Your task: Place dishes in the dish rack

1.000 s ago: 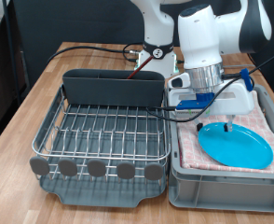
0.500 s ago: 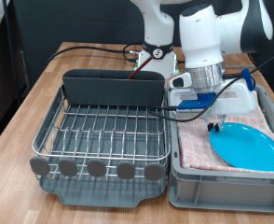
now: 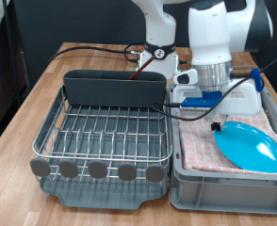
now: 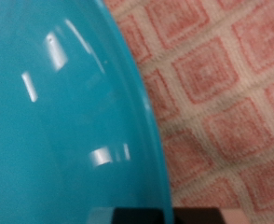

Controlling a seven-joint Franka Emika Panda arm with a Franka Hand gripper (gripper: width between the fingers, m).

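The light-blue plate (image 3: 256,149) is in the grey bin at the exterior view's right, tilted with its left edge raised off the pink checked cloth (image 3: 197,149). My gripper (image 3: 217,123) is shut on that left edge. In the wrist view the plate (image 4: 62,112) fills most of the picture, with the cloth (image 4: 230,93) beside it. The dish rack (image 3: 105,132) stands at the exterior view's left with nothing on its wire grid. The white cup is out of view, and the wooden spoon's handle sticks up from the rack's grey holder.
The grey bin (image 3: 214,188) stands right against the rack's side. The rack has a tall grey back wall (image 3: 115,89) and round front tabs (image 3: 99,169). Black cables (image 3: 91,49) run across the wooden table (image 3: 30,104) behind the rack.
The plate lay flat on the cloth a second ago; now its left edge is lifted and it tilts. My arm has risen slightly.
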